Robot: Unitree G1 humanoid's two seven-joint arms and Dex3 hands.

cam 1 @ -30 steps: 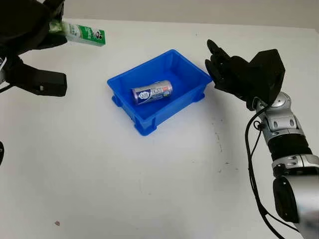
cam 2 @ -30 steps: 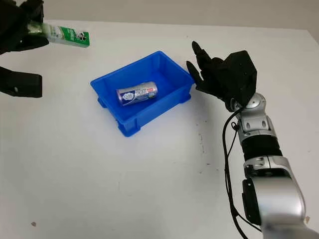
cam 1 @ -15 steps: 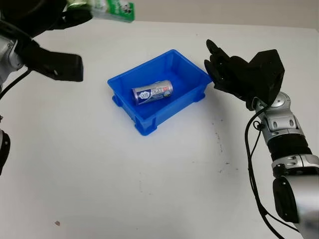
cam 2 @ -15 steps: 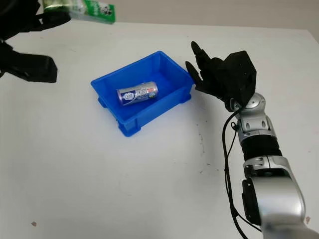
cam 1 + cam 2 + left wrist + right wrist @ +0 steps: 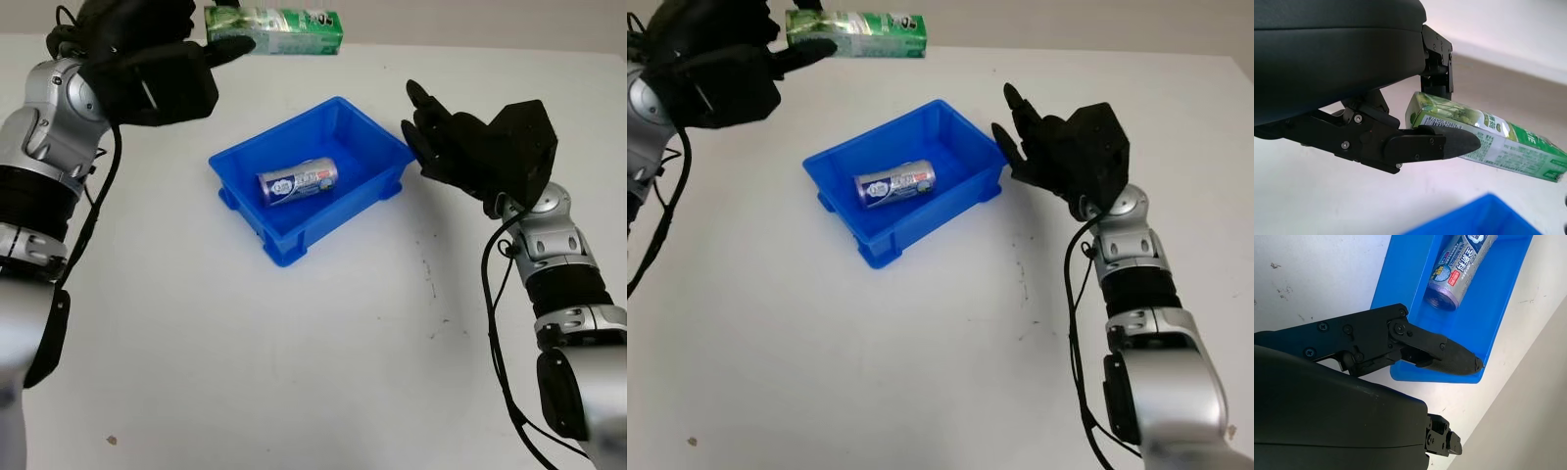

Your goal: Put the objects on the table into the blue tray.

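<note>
My left hand is raised at the back left, shut on a green and white carton that it holds level in the air, behind the blue tray. The carton is pinched between the fingers in the left wrist view. A silver and purple roll lies on its side inside the tray. My right hand is open just beside the tray's right corner, holding nothing. The roll and tray appear past its fingers in the right wrist view.
The white table spreads around the tray, with small dark specks right of it and one near the front left edge. The table's back edge runs just behind the carton.
My left hand has carried the carton up and to the right, from the far left corner to a spot behind the tray. The right hand and the roll stayed put.
</note>
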